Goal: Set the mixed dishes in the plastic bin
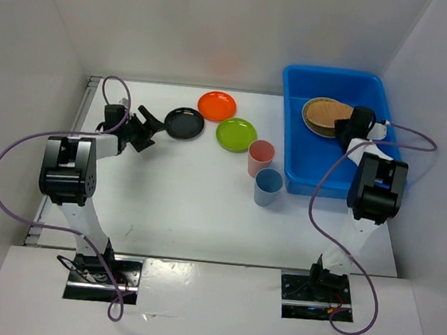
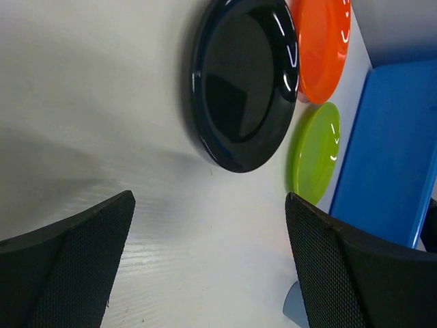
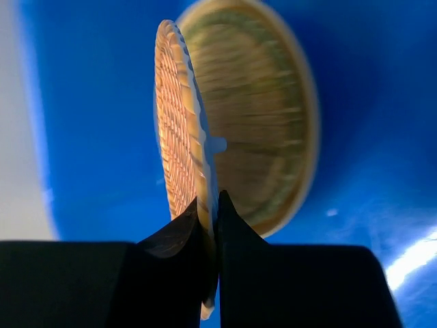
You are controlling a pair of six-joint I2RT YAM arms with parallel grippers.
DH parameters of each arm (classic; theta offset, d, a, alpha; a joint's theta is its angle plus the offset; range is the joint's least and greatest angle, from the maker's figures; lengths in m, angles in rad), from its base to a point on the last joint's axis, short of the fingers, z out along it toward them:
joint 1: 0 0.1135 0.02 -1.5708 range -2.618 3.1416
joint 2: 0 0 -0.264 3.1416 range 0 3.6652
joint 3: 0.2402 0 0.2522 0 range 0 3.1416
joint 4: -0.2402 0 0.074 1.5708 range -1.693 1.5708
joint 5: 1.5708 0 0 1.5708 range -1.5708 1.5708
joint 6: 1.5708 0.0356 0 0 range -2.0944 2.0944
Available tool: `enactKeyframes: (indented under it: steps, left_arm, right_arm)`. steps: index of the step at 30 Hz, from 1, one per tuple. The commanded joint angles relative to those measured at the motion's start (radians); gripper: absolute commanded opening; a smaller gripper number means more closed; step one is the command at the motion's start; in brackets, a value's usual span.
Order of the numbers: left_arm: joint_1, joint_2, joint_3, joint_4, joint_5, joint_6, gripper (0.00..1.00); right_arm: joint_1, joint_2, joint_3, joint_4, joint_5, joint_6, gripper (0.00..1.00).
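The blue plastic bin [image 1: 290, 146] stands at the right. My right gripper [image 1: 345, 132] is inside it, shut on the rim of a woven bamboo tray [image 3: 174, 130] held on edge just above a second round tan dish [image 3: 270, 130] lying on the bin floor [image 3: 89, 102]. In the top view the tray [image 1: 327, 112] overlaps that dish. My left gripper [image 1: 153, 125] is open and empty just left of the black plate [image 1: 184, 123]. The orange plate [image 1: 217, 105], lime green plate [image 1: 236, 134], salmon-pink cup [image 1: 260, 157] and blue cup [image 1: 268, 187] stand on the table.
In the left wrist view my gripper [image 2: 209, 198] hovers over bare white table, with the black plate [image 2: 246, 75], orange plate [image 2: 324, 44], lime green plate [image 2: 314, 150] and bin wall [image 2: 389, 157] ahead. White walls enclose the table.
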Motion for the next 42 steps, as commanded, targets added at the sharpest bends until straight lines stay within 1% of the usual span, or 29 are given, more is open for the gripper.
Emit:
enactKeyframes:
  steps: [1, 2, 6, 9, 11, 12, 13, 14, 15, 16, 17, 18, 19, 21, 24, 25, 26, 27, 28, 30, 32, 34, 36, 37, 39, 42]
  left_arm:
    - [0.004, 0.015, 0.028, 0.068, -0.026, -0.011, 0.96]
    - [0.004, 0.025, 0.028, 0.068, -0.026, -0.002, 0.96]
    - [0.004, 0.05, 0.052, 0.068, -0.012, -0.002, 0.96]
    - [-0.016, 0.073, 0.072, 0.058, -0.021, 0.009, 0.96]
    - [-0.016, 0.096, 0.097, 0.048, -0.021, 0.009, 0.96]
    - [-0.016, 0.111, 0.097, 0.048, -0.021, 0.009, 0.96]
    - [-0.016, 0.111, 0.114, 0.028, -0.012, 0.018, 0.96]
    - [-0.016, 0.125, 0.123, 0.019, -0.012, 0.027, 0.96]
    - [-0.025, 0.139, 0.14, 0.008, -0.012, 0.027, 0.96]
    - [-0.025, 0.139, 0.14, -0.01, -0.003, 0.041, 0.96]
    - [-0.025, 0.153, 0.155, -0.019, -0.003, 0.05, 0.96]
    - [-0.025, 0.165, 0.167, -0.019, -0.003, 0.05, 0.96]
    - [-0.025, 0.165, 0.167, -0.036, 0.006, 0.05, 0.96]
    - [-0.025, 0.186, 0.178, -0.047, 0.017, 0.059, 0.96]
    - [-0.034, 0.209, 0.198, -0.061, 0.026, 0.069, 0.95]
    - [-0.034, 0.209, 0.209, -0.061, 0.026, 0.069, 0.94]
    - [-0.034, 0.222, 0.209, -0.047, 0.026, 0.058, 0.94]
    - [-0.034, 0.237, 0.209, -0.009, 0.04, 0.032, 0.93]
    - [-0.034, 0.252, 0.209, 0.008, 0.049, 0.018, 0.93]
    - [-0.045, 0.265, 0.2, 0.045, 0.036, -0.017, 0.9]
    - [-0.056, 0.277, 0.19, 0.059, 0.006, -0.036, 0.9]
    - [-0.08, 0.277, 0.181, 0.082, -0.044, -0.069, 0.86]
    - [-0.089, 0.277, 0.172, 0.093, -0.09, -0.095, 0.85]
    - [-0.089, 0.286, 0.172, 0.093, -0.104, -0.121, 0.8]
    - [-0.109, 0.286, 0.163, 0.114, -0.142, -0.141, 0.77]
    - [-0.119, 0.286, 0.163, 0.114, -0.193, -0.163, 0.62]
  right_arm:
    - [-0.004, 0.024, 0.037, 0.025, 0.047, 0.037, 0.0]
    - [-0.004, 0.038, 0.037, 0.025, 0.047, 0.037, 0.0]
    - [-0.022, 0.117, 0.081, 0.036, -0.066, 0.024, 0.0]
    - [-0.033, 0.17, 0.119, 0.046, -0.114, 0.024, 0.0]
    - [-0.033, 0.185, 0.129, 0.046, -0.134, 0.024, 0.05]
    - [-0.033, 0.185, 0.141, 0.046, -0.149, 0.005, 0.09]
    - [-0.033, 0.196, 0.15, 0.046, -0.149, 0.005, 0.36]
    - [-0.033, 0.196, 0.15, 0.046, -0.158, -0.008, 0.54]
    - [-0.042, 0.196, 0.15, 0.027, -0.168, -0.009, 0.71]
    - [-0.051, 0.187, 0.15, 0.016, -0.186, -0.021, 0.91]
    - [-0.052, 0.187, 0.15, 0.003, -0.204, -0.032, 0.97]
    - [-0.062, 0.176, 0.159, -0.009, -0.239, -0.053, 0.99]
    - [-0.071, 0.176, 0.159, -0.039, -0.253, -0.068, 0.99]
    - [-0.071, 0.121, 0.146, -0.053, -0.254, -0.097, 0.99]
    - [-0.049, -0.006, 0.083, -0.066, -0.188, -0.15, 0.99]
    - [-0.032, -0.045, 0.071, -0.076, -0.104, -0.176, 0.99]
    - [0.005, -0.119, 0.042, -0.076, -0.073, -0.194, 0.99]
    - [0.023, -0.154, 0.029, -0.067, -0.048, -0.212, 0.99]
    - [0.04, -0.183, 0.0, -0.055, -0.034, -0.246, 0.99]
    - [0.077, -0.261, -0.023, -0.037, -0.034, -0.257, 0.99]
    - [0.1, -0.307, -0.072, 0.005, -0.072, -0.266, 0.99]
    - [0.1, -0.373, -0.13, 0.054, -0.152, -0.266, 0.99]
    - [0.125, -0.414, -0.131, 0.031, -0.165, -0.276, 0.99]
    - [0.125, -0.425, -0.12, 0.014, -0.18, -0.292, 0.99]
    - [0.149, -0.453, -0.111, -0.006, -0.213, -0.317, 0.99]
    - [0.171, -0.488, -0.1, -0.006, -0.305, -0.348, 0.99]
